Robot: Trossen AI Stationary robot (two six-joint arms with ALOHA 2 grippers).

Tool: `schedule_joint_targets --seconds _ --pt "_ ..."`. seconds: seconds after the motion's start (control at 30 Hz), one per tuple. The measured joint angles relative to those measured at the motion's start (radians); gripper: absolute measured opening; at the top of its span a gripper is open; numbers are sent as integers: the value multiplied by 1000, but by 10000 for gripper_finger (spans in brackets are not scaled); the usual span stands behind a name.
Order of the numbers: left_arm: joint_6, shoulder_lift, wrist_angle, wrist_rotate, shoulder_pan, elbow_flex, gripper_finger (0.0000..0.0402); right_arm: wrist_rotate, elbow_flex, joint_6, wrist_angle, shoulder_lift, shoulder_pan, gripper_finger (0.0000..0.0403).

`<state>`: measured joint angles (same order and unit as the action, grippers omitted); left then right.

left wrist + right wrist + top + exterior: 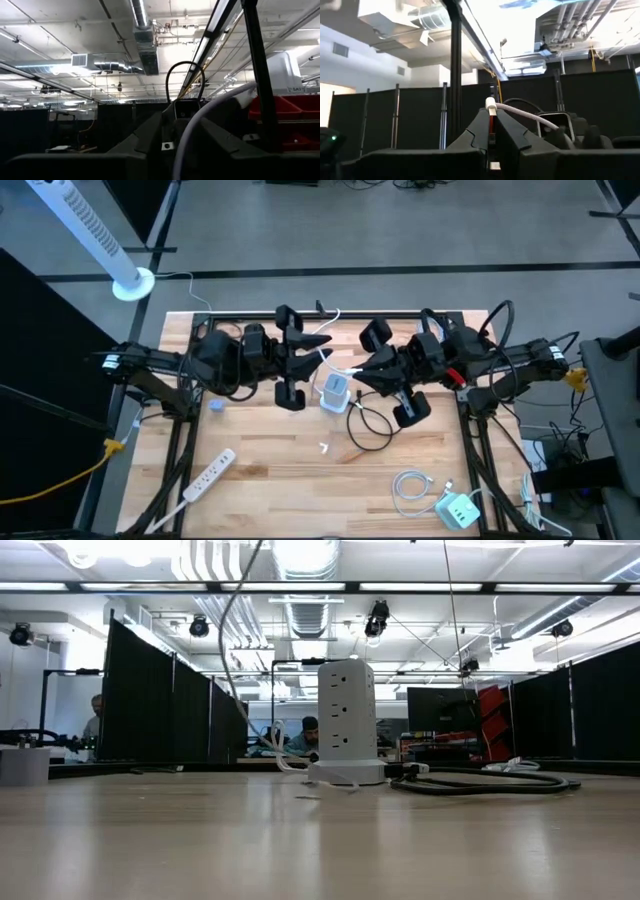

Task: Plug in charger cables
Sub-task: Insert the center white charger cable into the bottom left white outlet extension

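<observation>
Currently: my right gripper clamps a white cable plug above the socket tower; not yet plugged. Left gripper beside it, state unclear. Black cable loose nearby; another white coil untouched.

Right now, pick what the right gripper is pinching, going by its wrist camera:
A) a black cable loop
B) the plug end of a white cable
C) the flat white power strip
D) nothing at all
B: in the right wrist view the right gripper is shut on the white cable, whose plug end sticks out between the fingertips and arcs away.
</observation>
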<state>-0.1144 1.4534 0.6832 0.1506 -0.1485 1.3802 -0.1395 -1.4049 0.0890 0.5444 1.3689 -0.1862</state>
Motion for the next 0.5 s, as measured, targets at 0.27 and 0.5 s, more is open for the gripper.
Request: schedule_joint_targets --seconds 0.27,0.5 --pt "30 0 5 0 0 0 75 94 0 -17 -75 2 0 4" --pt "57 1 15 -1 -2 -1 66 240 0 -91 -140 4 -2 4"
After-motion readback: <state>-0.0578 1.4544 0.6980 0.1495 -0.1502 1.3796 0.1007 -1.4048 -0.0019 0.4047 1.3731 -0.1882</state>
